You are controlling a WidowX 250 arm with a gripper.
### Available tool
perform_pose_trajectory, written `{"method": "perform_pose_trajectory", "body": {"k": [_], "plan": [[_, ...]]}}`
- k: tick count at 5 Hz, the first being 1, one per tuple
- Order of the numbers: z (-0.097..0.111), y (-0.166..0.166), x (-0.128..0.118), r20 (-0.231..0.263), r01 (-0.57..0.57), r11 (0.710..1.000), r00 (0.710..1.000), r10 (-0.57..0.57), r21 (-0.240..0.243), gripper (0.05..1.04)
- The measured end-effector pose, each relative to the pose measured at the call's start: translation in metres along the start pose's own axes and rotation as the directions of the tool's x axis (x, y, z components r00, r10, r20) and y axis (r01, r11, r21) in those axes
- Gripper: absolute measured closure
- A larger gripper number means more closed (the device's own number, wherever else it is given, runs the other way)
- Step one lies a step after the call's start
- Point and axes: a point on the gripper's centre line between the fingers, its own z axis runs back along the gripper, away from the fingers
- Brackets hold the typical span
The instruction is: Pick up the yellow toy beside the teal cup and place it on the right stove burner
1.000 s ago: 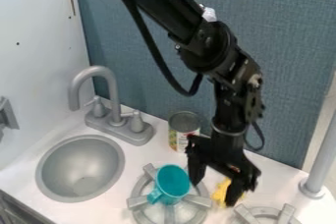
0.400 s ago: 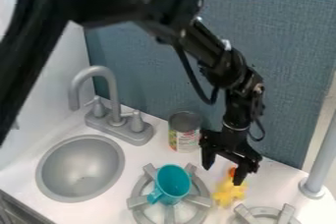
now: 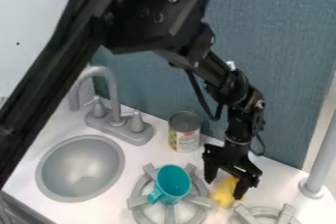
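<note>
Around the yellow toy, to the right of the near burner, the gripper [image 3: 224, 189] hangs low with its fingers spread, one at the toy's left side and one at its right. The yellow toy [image 3: 224, 193] lies on the white counter, its upper part partly hidden by the gripper. Left of them, a teal cup [image 3: 173, 182] rests tilted on the grey burner [image 3: 139, 202]. A metal can [image 3: 184, 138] with a colourful label stands behind the burner.
A grey sink bowl [image 3: 80, 169] is at the left, with a grey faucet [image 3: 113, 95] behind it. A second burner [image 3: 264, 213] lies at the front right, near a grey post [image 3: 320, 156]. The blue-grey panel [image 3: 292, 70] borders the counter's back.
The gripper has moved away from beside the cup, up and right, then lowered slightly over the yellow toy. The upper arm has swung into view at the left. Cup and can have not moved.
</note>
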Motion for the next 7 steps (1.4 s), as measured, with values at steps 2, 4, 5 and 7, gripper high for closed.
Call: {"method": "perform_pose_trajectory", "body": {"k": [2,4,5,7], "plan": [[-0.006,-0.006,0.005,0.048,0.033,0.999,0.998,-0.031,-0.038,0.404],[0.046,-0.016,-0.006,0.14,0.065,0.997,0.988,-0.071,0.043,0.779],[0.074,-0.029,-0.026,0.208,0.067,0.995,0.975,-0.081,0.071,0.857],[0.068,-0.081,-0.068,0.152,0.211,0.976,0.968,-0.202,-0.048,0.909]]}}
